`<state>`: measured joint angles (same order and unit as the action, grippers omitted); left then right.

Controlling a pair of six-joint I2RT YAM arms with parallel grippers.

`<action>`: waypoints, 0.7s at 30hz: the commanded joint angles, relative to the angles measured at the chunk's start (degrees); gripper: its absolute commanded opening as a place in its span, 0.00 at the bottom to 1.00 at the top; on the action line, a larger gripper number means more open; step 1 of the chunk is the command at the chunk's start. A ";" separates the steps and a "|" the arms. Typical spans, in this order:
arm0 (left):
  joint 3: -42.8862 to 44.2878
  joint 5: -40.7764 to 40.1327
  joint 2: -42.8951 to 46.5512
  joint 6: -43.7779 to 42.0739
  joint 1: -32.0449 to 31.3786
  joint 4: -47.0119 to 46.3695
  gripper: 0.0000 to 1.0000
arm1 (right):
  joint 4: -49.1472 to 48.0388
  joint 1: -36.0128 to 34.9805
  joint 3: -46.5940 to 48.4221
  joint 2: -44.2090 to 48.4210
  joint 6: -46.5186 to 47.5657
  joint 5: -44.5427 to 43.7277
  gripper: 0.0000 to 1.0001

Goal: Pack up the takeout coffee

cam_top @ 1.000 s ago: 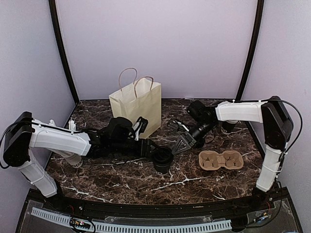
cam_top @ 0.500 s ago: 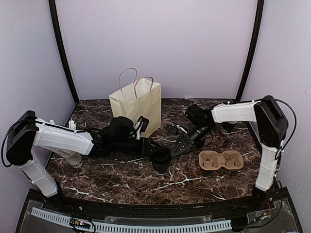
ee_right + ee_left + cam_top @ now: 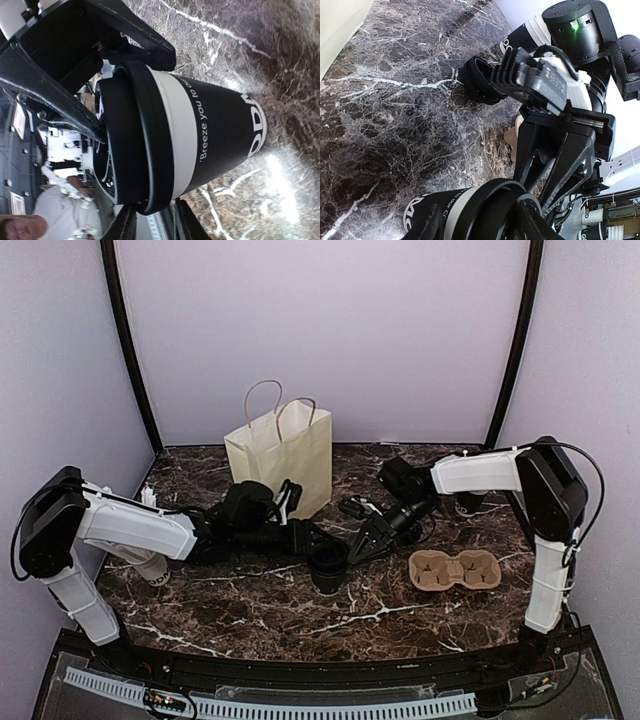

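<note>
The coffee cup (image 3: 328, 570) is standing upright on the marble table (image 3: 250, 605) near the middle, just in front of the cream paper bag (image 3: 285, 455) and well to the left of the tan 2-hole tray (image 3: 455, 570), whose 2 sockets are lying bare. The left gripper (image 3: 314, 543) is reaching in sideways and appears to be clamping the black lid (image 3: 125, 135). 1 of its fingers (image 3: 145, 42) is pressing the rim, while the other is running mostly behind the lid, so the grip is hard to confirm. The right gripper (image 3: 152, 225) is hovering beside the cup with its jaws partly spread and the lid's rim between them. The sleeve's printed slogan is curving out of sight. A second cup (image 3: 477, 85) with a black lid is showing in the left wrist view, its body largely blocked by the right arm (image 3: 480, 470). A white cup (image 3: 158, 573) is sitting half hidden beneath the left arm (image 3: 130, 530), its contents too small to make out.
</note>
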<state>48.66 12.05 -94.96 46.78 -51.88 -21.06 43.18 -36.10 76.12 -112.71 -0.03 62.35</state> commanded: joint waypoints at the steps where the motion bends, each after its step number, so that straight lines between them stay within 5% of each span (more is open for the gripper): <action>1: -3.25 0.20 -1.01 -3.28 -0.39 8.41 0.54 | -4.00 -0.29 -0.44 1.85 4.36 -9.08 0.30; 7: 0.01 0.04 2.61 -9.76 -0.42 7.57 0.56 | -1.71 -0.20 0.90 6.70 7.79 -8.79 0.42; 15: 1.24 1.44 4.63 -14.19 -0.40 6.18 0.59 | -0.04 1.41 4.41 5.35 8.89 -10.10 0.42; 21: 5.37 0.03 4.55 -18.68 -0.42 8.88 0.71 | 4.74 1.44 10.28 0.45 13.11 -5.36 0.47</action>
<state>50.22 12.86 -92.12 32.80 -52.01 -15.81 44.42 -34.81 83.05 -109.14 9.65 53.60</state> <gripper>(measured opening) 0.672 0.470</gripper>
